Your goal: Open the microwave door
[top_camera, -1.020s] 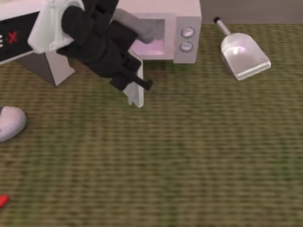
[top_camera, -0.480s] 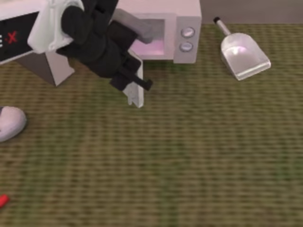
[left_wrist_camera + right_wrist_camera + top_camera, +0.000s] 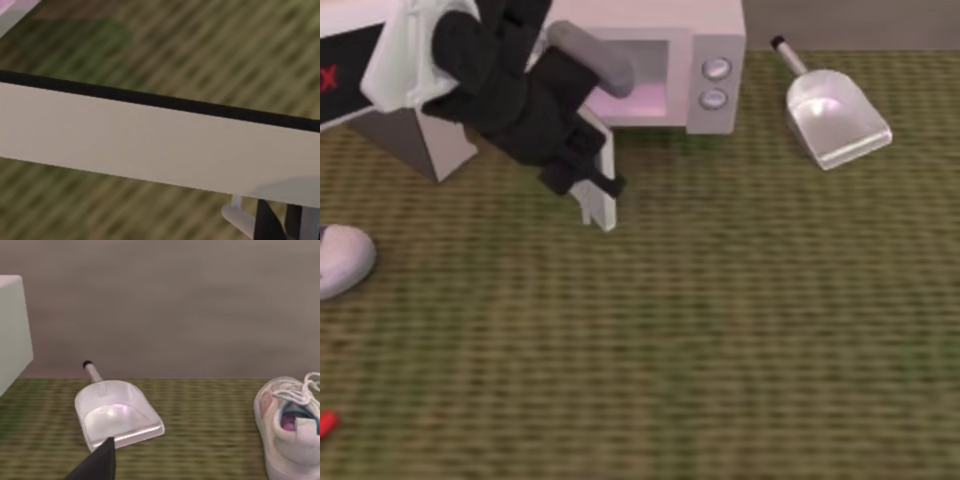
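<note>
One panel matters here — the microwave door (image 3: 604, 185) stands swung out from the microwave (image 3: 655, 65), edge-on, its long axis pointing away from the cavity. The left gripper (image 3: 588, 175) is clamped on its free edge; the right arm is outside the top view.

1. You can read only one mark: a red "X" on the black section of the left robot arm (image 3: 360, 70) at the top view's far left edge, cut off by the frame.
2. You will find no lettering or numbers beside the two knobs of the microwave (image 3: 715, 60).
3. Neither wrist view gives you any readable text.
</note>
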### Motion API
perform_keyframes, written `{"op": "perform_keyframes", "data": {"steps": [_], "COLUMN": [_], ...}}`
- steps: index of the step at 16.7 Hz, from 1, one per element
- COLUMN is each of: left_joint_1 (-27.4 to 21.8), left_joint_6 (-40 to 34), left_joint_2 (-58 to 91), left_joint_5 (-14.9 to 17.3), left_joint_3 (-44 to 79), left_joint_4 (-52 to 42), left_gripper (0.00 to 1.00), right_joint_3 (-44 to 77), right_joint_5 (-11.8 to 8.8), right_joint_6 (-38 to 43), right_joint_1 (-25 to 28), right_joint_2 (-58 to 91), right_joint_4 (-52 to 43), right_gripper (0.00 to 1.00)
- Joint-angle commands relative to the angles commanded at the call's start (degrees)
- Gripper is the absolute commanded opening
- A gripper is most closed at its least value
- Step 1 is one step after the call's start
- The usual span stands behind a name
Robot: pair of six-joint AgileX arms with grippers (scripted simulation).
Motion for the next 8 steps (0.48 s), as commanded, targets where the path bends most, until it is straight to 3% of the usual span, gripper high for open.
{"op": "perform_keyframes", "data": {"steps": [4,8], "left_joint_1": [2.1,2.2], "left_joint_6": [5.2,5.5], "left_joint_2": [-1.4,-1.5], "left_joint_5": [2.6,2.8], "left_joint_3": [-1.4,-1.5], "left_joint_4": [-0.8,-0.8], "left_gripper": [0.0,0.0], "right_joint_3": [0.0,0.0], "right_joint_5": [0.0,0.0], "right_joint_6": [0.0,0.0], "right_joint_1": [0.0,0.0], "right_joint_2": [0.0,0.0], "right_joint_4": [0.0,0.0], "right_gripper": [1.0,1.0]}}
